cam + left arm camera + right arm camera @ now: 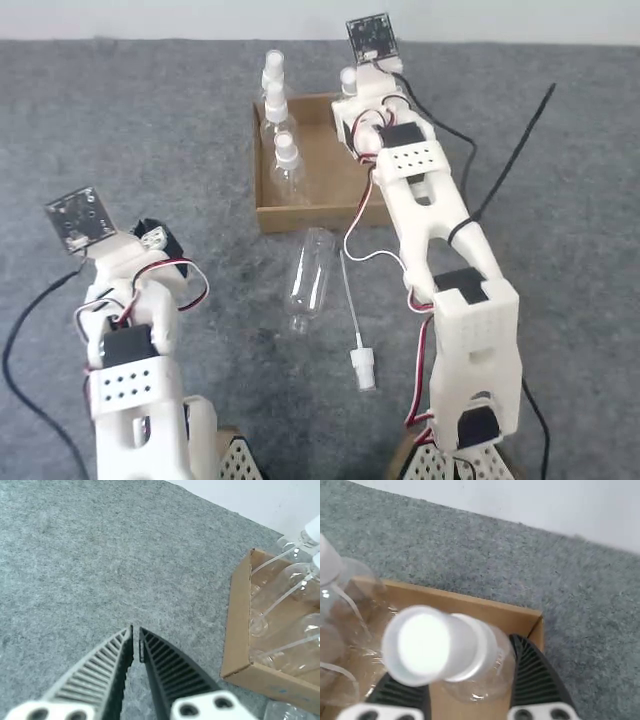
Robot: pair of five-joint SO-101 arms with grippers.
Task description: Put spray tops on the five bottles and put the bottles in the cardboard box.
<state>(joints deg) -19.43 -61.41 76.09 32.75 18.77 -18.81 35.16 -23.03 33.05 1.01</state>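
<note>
Jaws of your left gripper [136, 630] are pressed together on nothing, over the carpet [75, 555]. Three capped bottles [288, 165] sit in the cardboard box [310, 216]. The bare bottle [308, 280] lies in front of the box; it looks light, thin-walled and slick, so grip near its neck. Its spray top [362, 365] lies just beside it. Your right gripper [465, 675] clasps a capped bottle [427, 645] over the box.

SITE: robotics lab test station | SURFACE: bench [150, 130] covered in grey carpet-like fabric | BACKDROP: plain white wall [520, 500] | EQUIPMENT: white printed left arm [130, 380] and right arm [450, 260], exposed wiring [350, 238], bare camera board [82, 220] at wrist, loose black cable [515, 150]
</note>
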